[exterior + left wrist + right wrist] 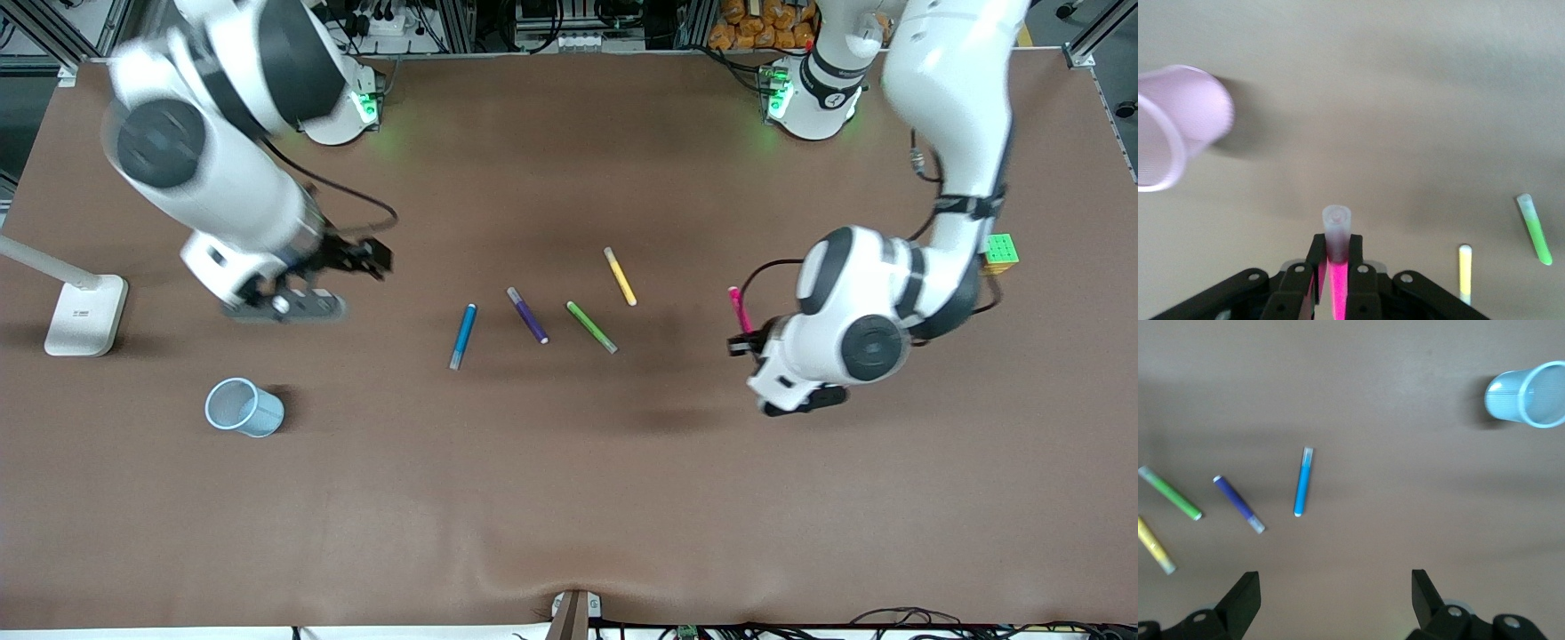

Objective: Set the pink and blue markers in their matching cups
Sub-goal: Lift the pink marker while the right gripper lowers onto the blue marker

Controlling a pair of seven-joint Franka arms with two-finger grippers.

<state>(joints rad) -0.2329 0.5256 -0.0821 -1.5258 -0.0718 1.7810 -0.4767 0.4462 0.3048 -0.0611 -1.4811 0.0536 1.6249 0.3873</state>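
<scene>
My left gripper [743, 341] is shut on the pink marker [737, 308] and holds it above the table; the marker's pale end [1337, 225] sticks out past the fingers [1315, 257]. The pale pink cup [1175, 127] shows only in the left wrist view; in the front view the left arm hides it. The blue marker [462, 335] lies on the table mid-way along, also in the right wrist view [1303, 482]. The light blue cup [243, 407] stands toward the right arm's end, also in the right wrist view [1528, 393]. My right gripper [360, 258] is open and empty [1335, 587], above the table.
A dark purple marker [527, 315], a green marker [591, 326] and a yellow marker [620, 276] lie beside the blue one. A colour cube [1001, 252] sits by the left arm. A white lamp base [84, 316] stands at the right arm's end.
</scene>
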